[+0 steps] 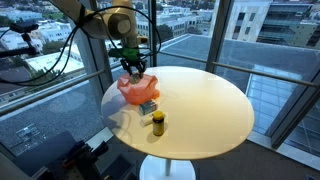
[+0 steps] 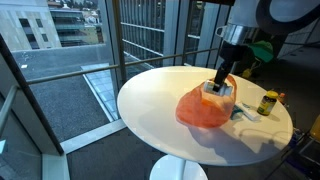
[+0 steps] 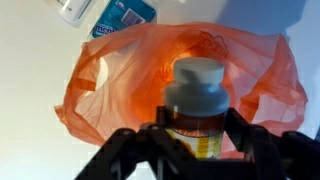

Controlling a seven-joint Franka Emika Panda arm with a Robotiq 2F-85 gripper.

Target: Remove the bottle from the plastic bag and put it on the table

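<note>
Wrist view, bottle: the bottle point(image 3: 197, 95) is tipped on its side with its pale cap in view, right between my jaws, over the orange plastic bag point(image 3: 105, 90).
Wrist view, jaws: they are closed on the bottle's sides just below the cap, and the hold looks square to me.
Wrist view, bag: the film spreads behind and around the bottle. I cannot tell whether its base is free of the opening.
Wrist view, clutter: a blue packet point(image 3: 122, 12) lies on the desk point(image 3: 30, 50) beyond the bag.
Exterior view, position: the jaws hang directly over the bag point(image 1: 138, 90), near the desk point(image 1: 210, 110) edge. A small yellow jar point(image 1: 158, 121) stands nearby.
Exterior view, bag shape: the bag point(image 2: 200, 110) is slumped, with the jaws reaching into its top. The bottle itself is too small to make out, and the jar point(image 2: 267, 103) stands apart from the bag.
Advice: I'd lift straight up and slowly, watching for film dragging along. Once clear, I'd carry the bottle to bare desk point(image 2: 150, 100), well away from the jar and packet, and set it down upright.
</note>
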